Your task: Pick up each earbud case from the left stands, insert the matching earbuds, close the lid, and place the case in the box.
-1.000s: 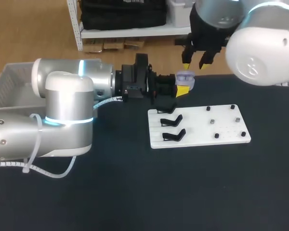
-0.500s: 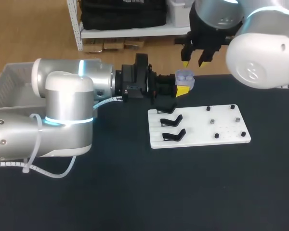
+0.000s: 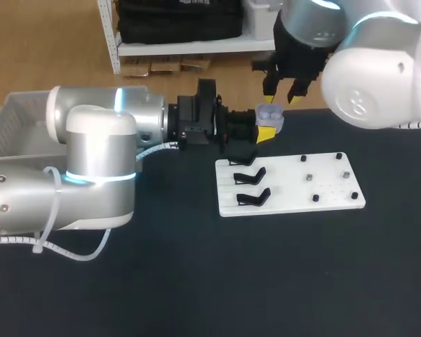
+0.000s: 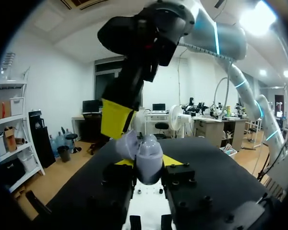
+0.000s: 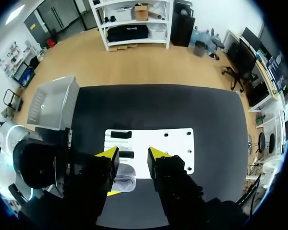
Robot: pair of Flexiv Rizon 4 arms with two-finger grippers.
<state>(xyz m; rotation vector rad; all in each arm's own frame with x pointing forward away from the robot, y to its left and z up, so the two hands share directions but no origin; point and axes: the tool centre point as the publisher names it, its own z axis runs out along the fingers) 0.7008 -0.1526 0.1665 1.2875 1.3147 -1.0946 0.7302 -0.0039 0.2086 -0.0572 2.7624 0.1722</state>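
Above the far edge of the worktop (image 3: 196, 281), the open earbud case (image 3: 269, 114) is clamped by the left gripper (image 4: 148, 165); directly over it, the right gripper (image 3: 281, 95) is poised with fingers spread, grasping nothing.

Over the last second my right gripper (image 3: 279, 95) has drifted a little toward my left side, and the bulky joint of the right arm (image 3: 368, 70) behind it has swung the same way. The yellow tips rose slightly, then dipped again. They now hang more squarely over the open earbud case (image 3: 270, 114), nearer than before.
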